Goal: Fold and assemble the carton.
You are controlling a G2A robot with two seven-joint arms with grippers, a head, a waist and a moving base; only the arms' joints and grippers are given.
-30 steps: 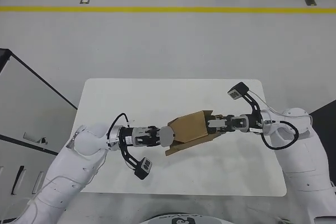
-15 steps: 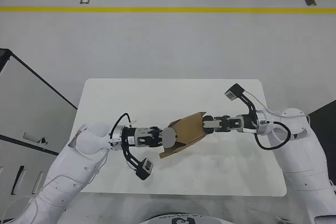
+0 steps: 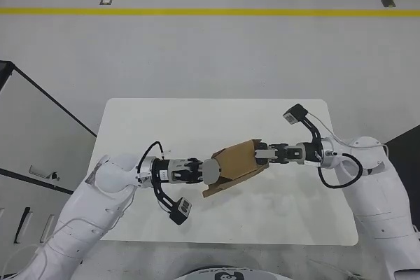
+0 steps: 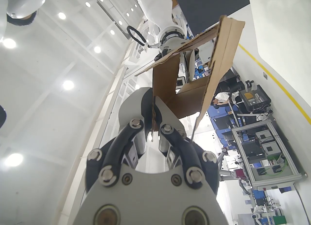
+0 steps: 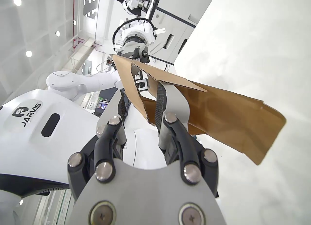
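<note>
Brown corrugated carton (image 3: 234,164), half-opened, is held above the middle of the counter (image 3: 196,119), one end clenched in the left jaws and the opposite end between the part-open right jaws, apparently so its walls can be squared.

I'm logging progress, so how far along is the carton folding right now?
Done: the carton is no longer flat, opened into a skewed sleeve. In hand: the left gripper clamps one end above the table, and the right gripper is part open at the opposite end. Still to do: squaring it and folding the end flaps, which are open.
</note>
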